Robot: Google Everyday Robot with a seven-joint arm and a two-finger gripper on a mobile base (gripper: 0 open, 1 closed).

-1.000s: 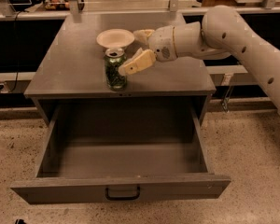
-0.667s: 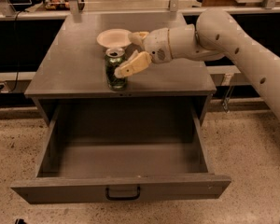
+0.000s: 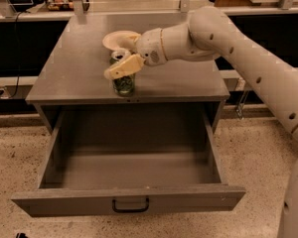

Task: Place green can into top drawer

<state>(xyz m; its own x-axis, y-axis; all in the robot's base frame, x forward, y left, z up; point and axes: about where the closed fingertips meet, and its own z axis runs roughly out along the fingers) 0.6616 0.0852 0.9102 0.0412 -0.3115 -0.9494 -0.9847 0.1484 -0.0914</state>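
The green can [image 3: 123, 84] stands upright near the front edge of the grey cabinet top [image 3: 74, 68], with its silver top just showing. My gripper [image 3: 119, 64] reaches in from the right and sits around the can's upper part, covering part of its front. The can rests on the cabinet top. The top drawer [image 3: 89, 203] is pulled wide open below. Its box is bare inside, and a small black handle [image 3: 130, 206] sits at the centre of the front panel.
A cream-white bowl [image 3: 118, 37] sits just behind the can, partly hidden by my wrist. My white arm [image 3: 248, 53] spans the right side of the cabinet. Metal posts [image 3: 78, 4] and a dark shelf lie behind. Speckled floor surrounds the drawer.
My gripper has moved left and slightly down, from beside the can to around it. The can, bowl and drawer have not moved.
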